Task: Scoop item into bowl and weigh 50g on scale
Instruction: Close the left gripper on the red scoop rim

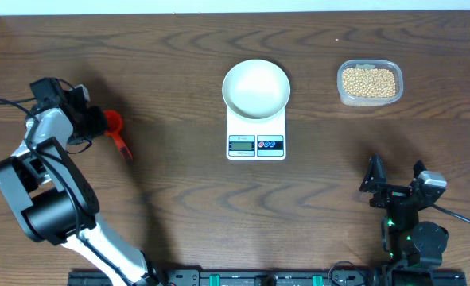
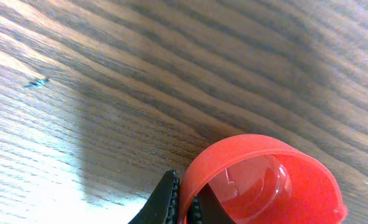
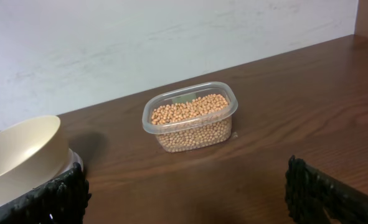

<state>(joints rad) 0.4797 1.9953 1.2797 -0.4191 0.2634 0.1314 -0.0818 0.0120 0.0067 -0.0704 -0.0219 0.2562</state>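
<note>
A: Overhead?
B: Left gripper point(image 1: 94, 123) is at the far left, clamped on the red scoop point(image 1: 114, 124). The scoop's handle runs toward the near edge, angled slightly right. Beans point(image 1: 369, 82) sit in the clear tub point(image 1: 339, 84) at far right, past the bowl point(image 1: 255, 87) on the scale point(image 1: 256, 144). So the target lies to the right of the scoop, across the whole table point(image 1: 163, 71). Right gripper point(image 1: 395, 181) is nearer the tub, spread wide, holding nothing.
A: Left wrist?
B: One ridged black finger point(image 2: 166, 199) is outside the scoop's point(image 2: 264, 180) thin wall and the other inside, so they pinch the wall. The cup is round, glossy red plastic, empty. Dark wood grain shows underneath.
A: Right wrist?
B: The fingers point(image 3: 47, 199) are far apart with nothing between them. The tub point(image 3: 147, 118) is straight ahead, a rounded rectangle with see-through walls. It's nearly full of small, round, tan beans point(image 3: 190, 107) that look loose. The bowl point(image 3: 22, 149) is at left, smooth, off-white, shallow and empty.
A: Call?
B: I'd say the left arm needs a long reach right, with the scoop's mouth leading into the tub.
</note>
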